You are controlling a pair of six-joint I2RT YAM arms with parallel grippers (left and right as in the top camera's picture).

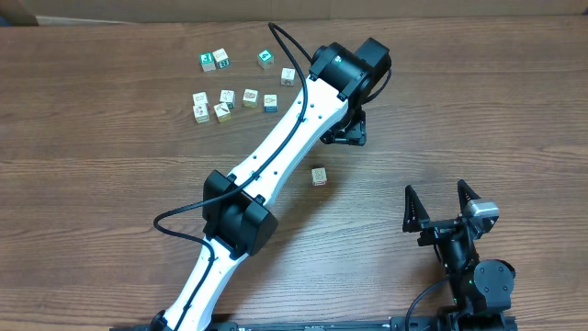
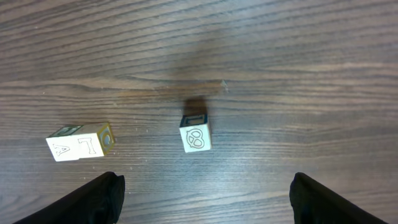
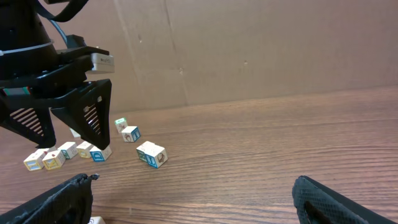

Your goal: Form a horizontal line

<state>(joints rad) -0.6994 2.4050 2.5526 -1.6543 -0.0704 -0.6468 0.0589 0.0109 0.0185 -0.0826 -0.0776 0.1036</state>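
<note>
Overhead: eleven cubes (image 1: 319, 176) on surface (image 1: 110, 184); horizontal line (image 1: 235, 98), four cubes loosely spaced, upper left. Left wrist shows only three. Left claw (image 2: 204, 182) apart, empty; right claw (image 1: 435, 189) apart, empty.

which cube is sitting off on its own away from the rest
The pale cube on the near side of the left arm, alone; all the other cubes are grouped beyond the arm.

The left arm (image 1: 276, 152) stretches diagonally far forward; the left claw (image 2: 206, 186) points straight down, fingers spread wide, gripping nothing. The right claw (image 1: 439, 204) sits back near its base, fingers fully parted, empty.
</note>
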